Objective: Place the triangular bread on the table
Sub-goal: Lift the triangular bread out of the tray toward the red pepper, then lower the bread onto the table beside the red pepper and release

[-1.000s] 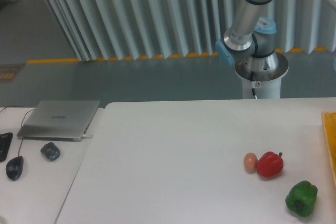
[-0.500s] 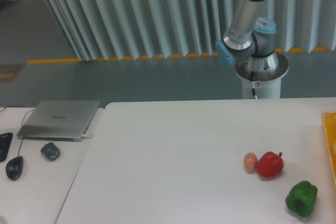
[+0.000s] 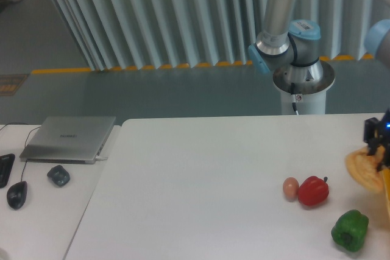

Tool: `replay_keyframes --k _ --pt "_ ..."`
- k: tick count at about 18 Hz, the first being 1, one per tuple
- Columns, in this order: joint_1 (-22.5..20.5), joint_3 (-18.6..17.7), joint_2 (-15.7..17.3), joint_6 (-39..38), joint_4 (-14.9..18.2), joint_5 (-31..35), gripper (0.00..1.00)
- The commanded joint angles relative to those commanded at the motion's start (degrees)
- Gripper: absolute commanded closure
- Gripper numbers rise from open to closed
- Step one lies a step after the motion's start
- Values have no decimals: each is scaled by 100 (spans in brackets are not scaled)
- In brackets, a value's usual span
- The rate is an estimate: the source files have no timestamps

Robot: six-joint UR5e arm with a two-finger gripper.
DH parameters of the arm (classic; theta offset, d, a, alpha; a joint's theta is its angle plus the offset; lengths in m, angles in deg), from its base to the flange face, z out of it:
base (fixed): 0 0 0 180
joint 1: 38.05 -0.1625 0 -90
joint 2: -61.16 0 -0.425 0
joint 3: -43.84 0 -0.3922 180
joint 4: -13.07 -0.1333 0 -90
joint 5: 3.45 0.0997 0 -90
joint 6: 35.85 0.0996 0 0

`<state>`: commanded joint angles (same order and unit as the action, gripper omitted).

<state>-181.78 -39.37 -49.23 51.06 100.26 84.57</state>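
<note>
The triangular bread, a yellow-orange wedge, hangs at the far right edge of the view, well above the white table. My gripper is dark and only partly in frame. It comes in from the right and is shut on the bread's upper right side. The bread sits to the right of the red pepper and above the green pepper in the image.
A small tan egg touches the red pepper's left side. A yellow tray shows at the right edge. The robot base stands behind the table. A laptop and two mice lie on the left desk.
The gripper has come into view at the right edge with the bread in it, over the tray's inner side. The upper arm has swung left.
</note>
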Motion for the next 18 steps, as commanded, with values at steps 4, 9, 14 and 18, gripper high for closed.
replay_keyframes --k 4,9,14,18 --pt "274 -343 79 237 -70 400 63" --pt "519 -669 211 590 -70 952 63" --pt "784 -879 176 484 -447 1279 59" --pt "811 -959 185 493 -721 1297 22"
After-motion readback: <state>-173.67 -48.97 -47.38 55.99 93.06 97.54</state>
